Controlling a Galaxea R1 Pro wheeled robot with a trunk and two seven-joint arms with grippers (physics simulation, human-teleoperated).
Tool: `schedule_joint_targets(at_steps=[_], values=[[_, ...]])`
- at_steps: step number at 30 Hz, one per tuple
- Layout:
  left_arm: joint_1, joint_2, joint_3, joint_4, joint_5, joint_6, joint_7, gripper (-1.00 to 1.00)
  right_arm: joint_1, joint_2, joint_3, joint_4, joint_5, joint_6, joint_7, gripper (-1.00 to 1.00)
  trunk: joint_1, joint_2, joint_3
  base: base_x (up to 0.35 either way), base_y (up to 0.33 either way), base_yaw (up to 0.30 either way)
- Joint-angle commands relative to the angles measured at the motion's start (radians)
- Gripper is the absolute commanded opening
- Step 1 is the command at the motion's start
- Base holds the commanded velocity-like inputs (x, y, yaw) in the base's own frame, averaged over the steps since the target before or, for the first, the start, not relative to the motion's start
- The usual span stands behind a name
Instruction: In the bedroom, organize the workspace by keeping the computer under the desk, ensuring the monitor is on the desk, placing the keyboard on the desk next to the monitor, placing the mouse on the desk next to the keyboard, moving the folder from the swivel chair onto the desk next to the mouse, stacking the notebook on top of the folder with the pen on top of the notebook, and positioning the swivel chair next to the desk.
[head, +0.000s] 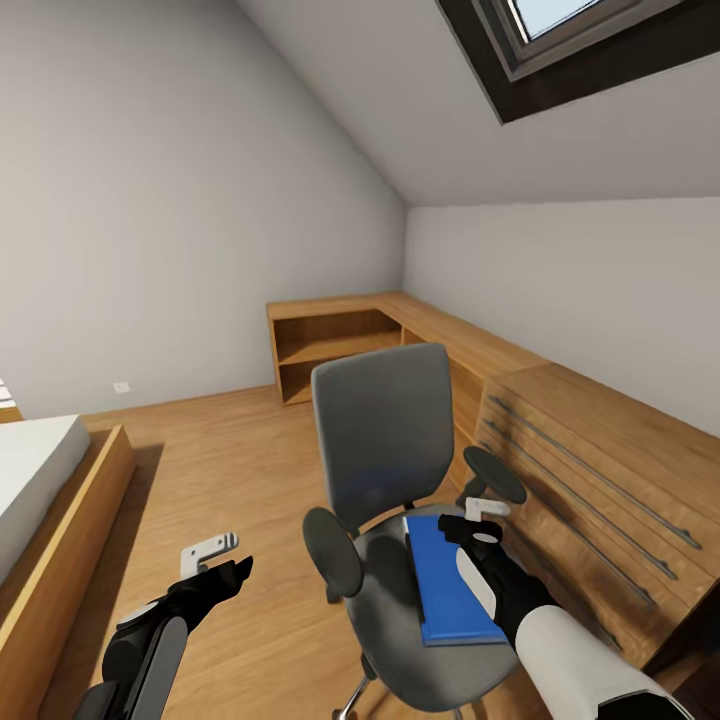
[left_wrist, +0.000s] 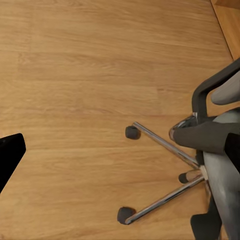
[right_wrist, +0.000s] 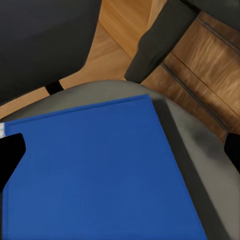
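Blue folder (head: 452, 585) lies flat on the swivel chair (head: 400, 590) seat.

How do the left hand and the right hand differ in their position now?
The right hand hovers over the blue folder on the swivel chair seat; the left hand hangs over bare wooden floor, beside the chair. The right wrist view looks closely down on the folder; the left wrist view shows the floor and the chair's wheeled base. Both hands hold nothing.
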Motion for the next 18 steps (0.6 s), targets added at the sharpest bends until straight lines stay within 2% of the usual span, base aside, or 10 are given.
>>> schedule_joint_targets(at_steps=[1,6,15,18], values=[[-0.001,-0.001,0.001,-0.001,0.011,0.004,0.007,1.00,-0.001,-0.001,0.008,-0.002,-0.007,0.006,-0.009,1.00,0.004,-0.008,-0.004,0.000,0.000,0.000],[-0.001,-0.001,0.001,0.000,0.011,0.004,0.007,1.00,-0.001,-0.001,0.008,-0.002,-0.006,0.006,-0.009,1.00,0.023,-0.043,-0.020,0.000,0.000,0.000],[-0.001,-0.001,0.001,0.000,0.011,0.004,0.007,1.00,-0.001,-0.017,0.007,-0.002,-0.008,0.006,-0.005,1.00,0.058,-0.106,-0.048,0.000,0.000,0.000],[-0.001,-0.001,0.001,0.002,0.011,0.004,0.007,1.00,-0.001,-0.029,0.005,-0.001,-0.009,0.007,0.033,1.00,0.069,-0.127,-0.058,0.000,0.000,0.000]])
